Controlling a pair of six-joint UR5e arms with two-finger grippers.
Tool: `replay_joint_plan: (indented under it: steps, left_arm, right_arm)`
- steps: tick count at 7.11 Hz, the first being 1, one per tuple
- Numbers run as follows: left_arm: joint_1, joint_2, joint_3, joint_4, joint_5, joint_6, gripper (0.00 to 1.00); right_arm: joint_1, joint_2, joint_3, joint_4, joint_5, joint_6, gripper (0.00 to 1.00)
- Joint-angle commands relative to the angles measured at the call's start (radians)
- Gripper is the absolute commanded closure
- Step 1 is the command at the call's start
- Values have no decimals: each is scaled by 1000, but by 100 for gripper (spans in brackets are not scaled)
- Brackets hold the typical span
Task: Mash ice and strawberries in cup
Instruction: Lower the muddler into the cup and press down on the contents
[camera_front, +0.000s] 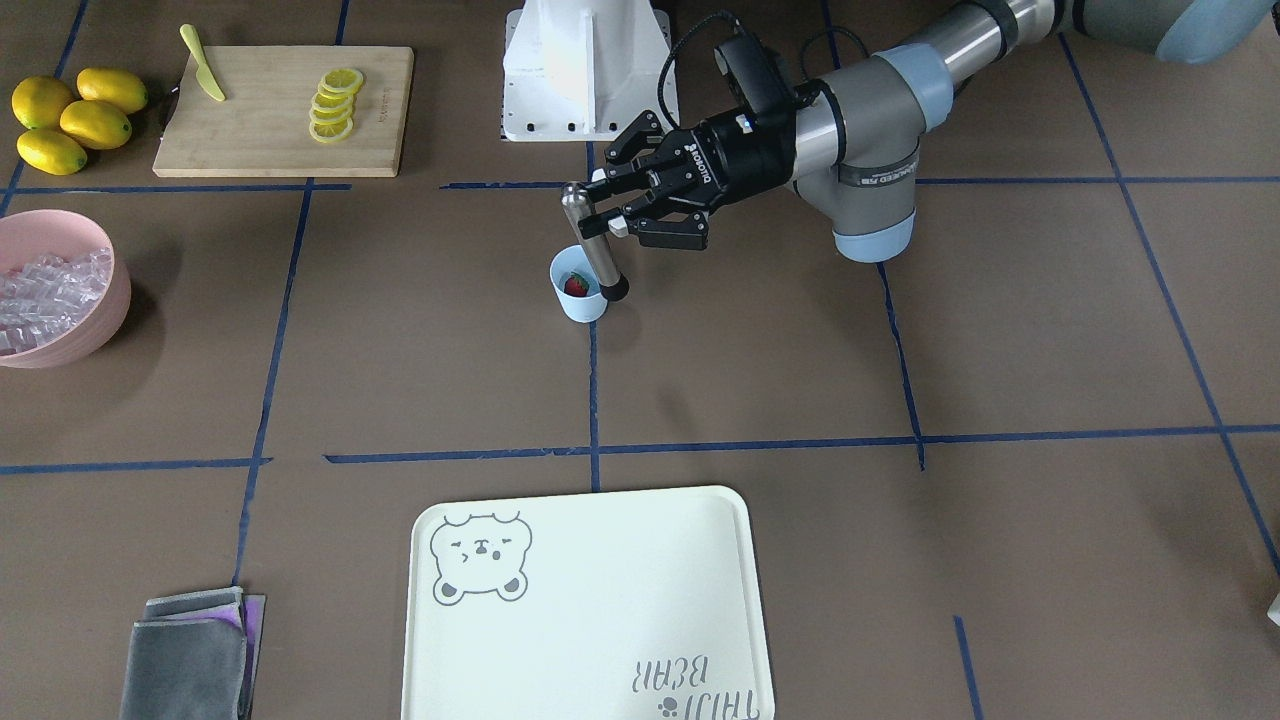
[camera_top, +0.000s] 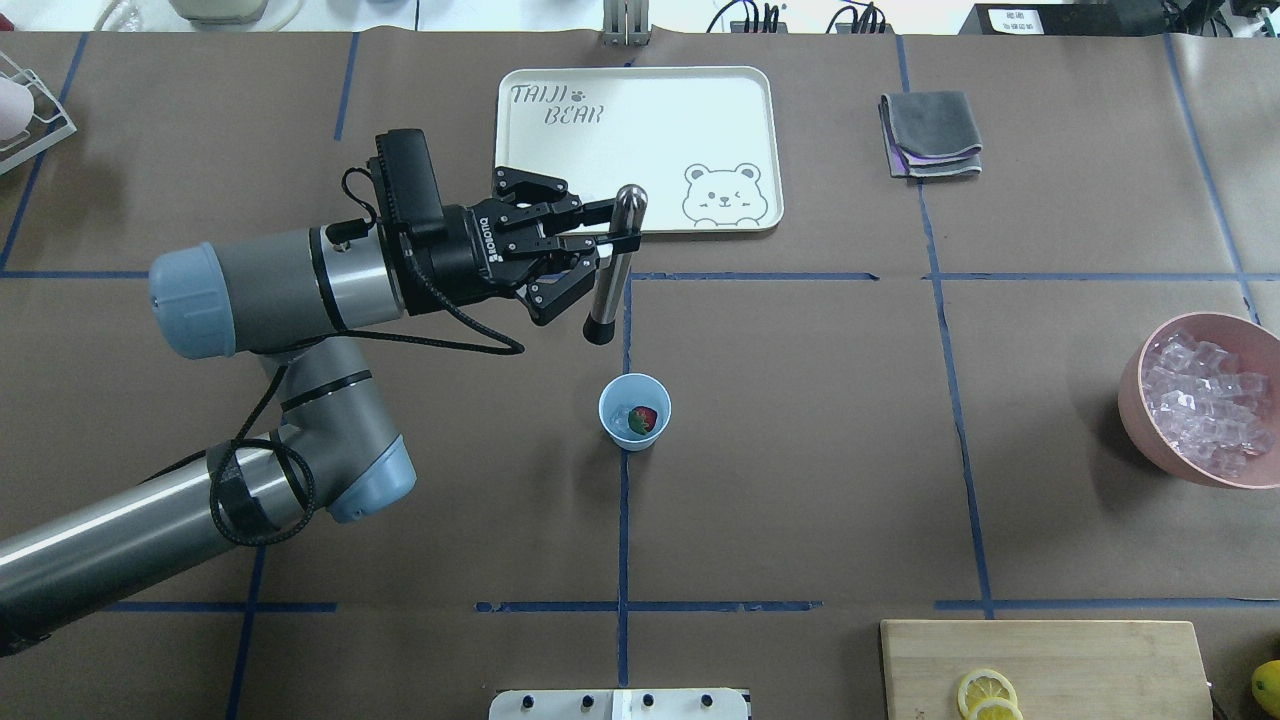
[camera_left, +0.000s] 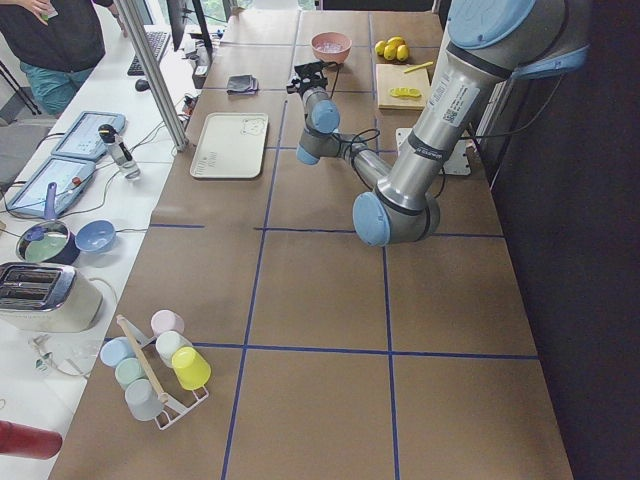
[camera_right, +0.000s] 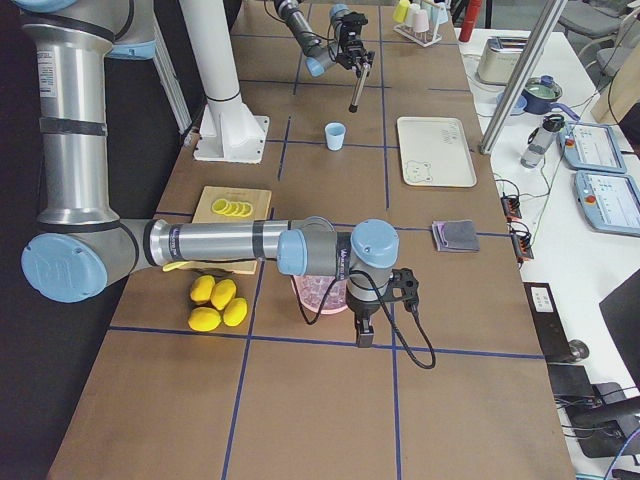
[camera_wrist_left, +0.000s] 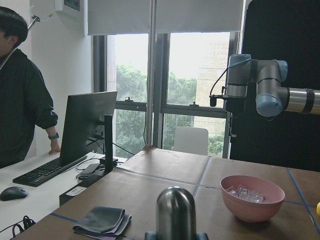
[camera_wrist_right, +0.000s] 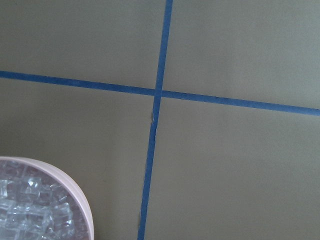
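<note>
The left pincer (camera_top: 612, 238) is clamping its fingers on a steel muddler (camera_top: 608, 290) w/ a black tip, gripping it near the rounded top & holding it tilted, tip down, in the air. In the overhead view the tip is hanging at approx 11 o'clk of the cup (camera_top: 609, 402), apart from it. The right-end view is showing it above the rim, not inside. The cup is standing upright mid-worktop (camera_top: 800, 480), on the blue tape line running 12 to 6 o'clk. The strawberry (camera_top: 647, 419) is lying inside the cup, toward its 3 o'clk side. Something pale is sitting beside it in there, too small to tell if it's ice. The ice (camera_top: 1205, 405) is lying piled in a pink bowl (camera_top: 1133, 395) at 3 o'clk of the cup, well apart. A white bear tray (camera_top: 640, 150) is lying at 12 o'clk, a folded grey cloth (camera_top: 930, 130) at 1 o'clk, a cutting board (camera_top: 1080, 660) w/ lemon slices (camera_top: 985, 692) at 5 o'clk. The right pincer (camera_right: 362, 338) is hanging pointed down just beside the pink bowl; can't tell if its fingers are apart or together.
</note>
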Motion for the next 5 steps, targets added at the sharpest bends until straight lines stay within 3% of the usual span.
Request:
replay_joint_plan:
  steps: [1, 5]
  left_arm:
    - [66, 16, 18, -52, 67, 0, 100]
    - [132, 26, 21, -70, 136, 2, 100]
  right_arm:
    - [0, 0, 0, -1, 1, 0, 1]
    - [0, 0, 0, -1, -1, 0, 1]
